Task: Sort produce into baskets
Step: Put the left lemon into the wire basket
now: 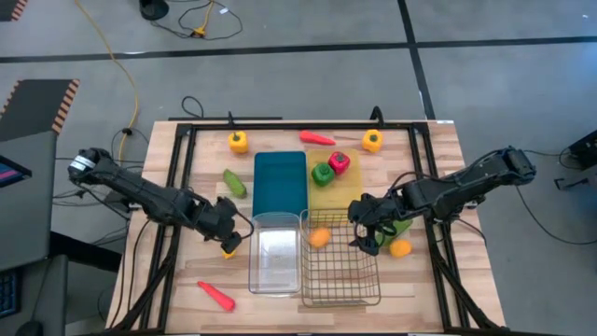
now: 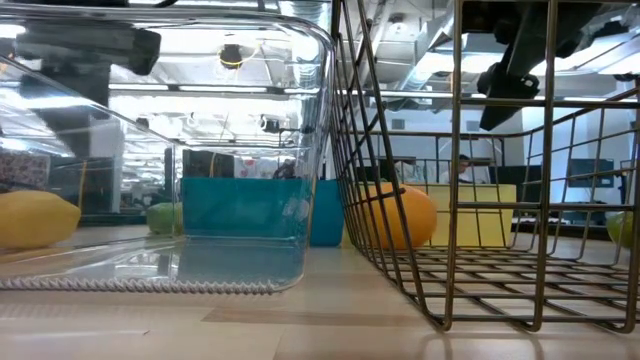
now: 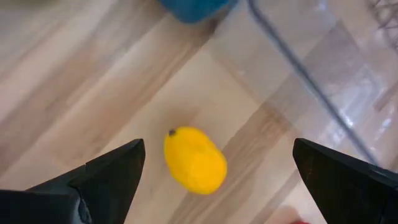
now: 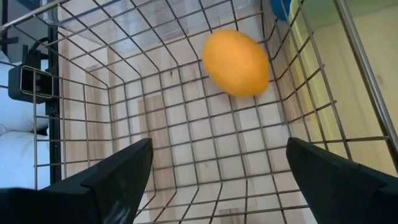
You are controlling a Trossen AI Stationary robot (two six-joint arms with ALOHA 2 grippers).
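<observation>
The left gripper (image 1: 227, 230) hovers wide apart and empty over the lemon (image 3: 194, 159), which lies on the counter (image 1: 429, 271) just left of the clear bin (image 1: 276, 254). Right of the bin stands the wire basket (image 1: 340, 280), with one orange (image 4: 236, 63) inside at its far left corner. The right gripper (image 1: 362, 229) sits above the basket's right edge, fingers spread wide, holding nothing (a second orange (image 1: 400, 248) lies on the counter just right of the basket). The blue tray (image 1: 280, 182) and yellow tray (image 1: 332, 194) lie beyond.
</observation>
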